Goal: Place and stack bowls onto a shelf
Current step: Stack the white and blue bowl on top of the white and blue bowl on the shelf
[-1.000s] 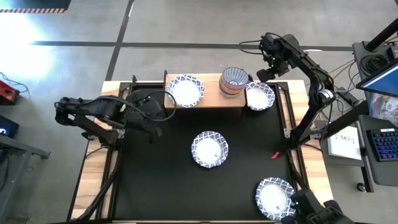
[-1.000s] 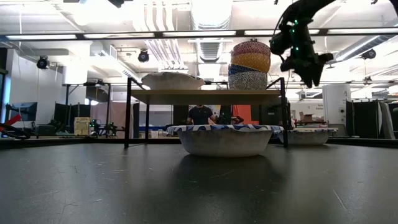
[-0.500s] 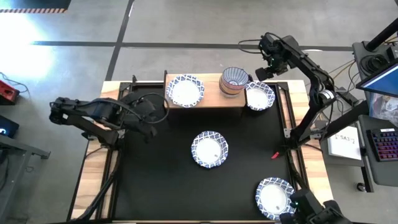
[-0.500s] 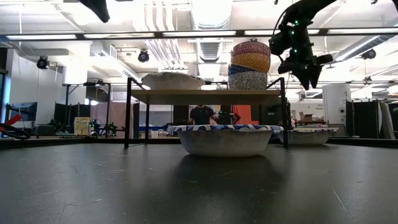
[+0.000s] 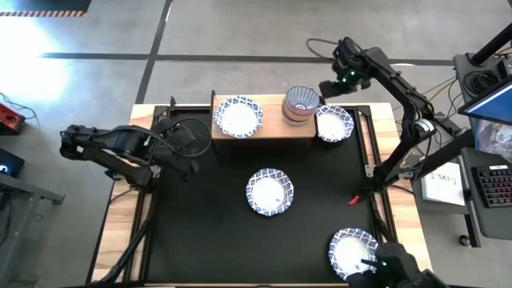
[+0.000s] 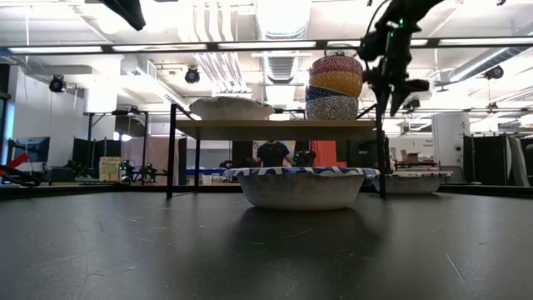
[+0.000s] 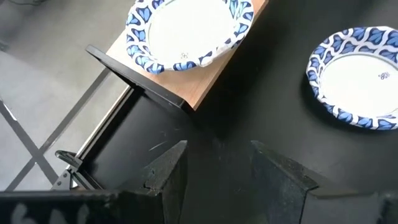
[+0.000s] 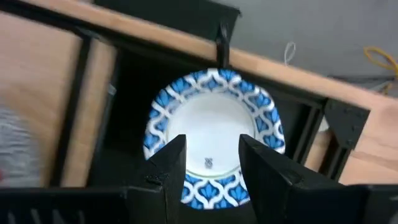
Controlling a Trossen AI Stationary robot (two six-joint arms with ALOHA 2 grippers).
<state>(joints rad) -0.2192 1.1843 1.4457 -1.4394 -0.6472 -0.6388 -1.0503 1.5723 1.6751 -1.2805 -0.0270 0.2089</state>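
Note:
The shelf point(image 5: 272, 128) stands at the table's far side, its wooden top on black legs. On it sit one white blue-rimmed bowl point(image 5: 238, 117) and a stack of small bowls point(image 5: 300, 104), the red patterned one on top. Three more white bowls rest on the black tabletop: one just right of the shelf point(image 5: 334, 123), one mid-table point(image 5: 270, 192), one at the near right point(image 5: 353, 252). My left gripper point(image 7: 214, 152) hovers open, left of the shelf point(image 7: 214, 74). My right gripper point(image 8: 211, 146) is open, high above the bowl right of the shelf point(image 8: 214, 118).
A small red object point(image 5: 353, 199) lies on the table right of the middle bowl. In the low view the right gripper point(image 6: 390, 83) hangs beside the stack point(image 6: 335, 86), above the shelf's right leg. A person point(image 6: 271, 154) shows in the room behind.
My left gripper has drawn back from the shelf's left end toward the table's left edge. My right gripper has shifted left toward the bowl stack and the far edge, turning as it went. No bowl has moved.

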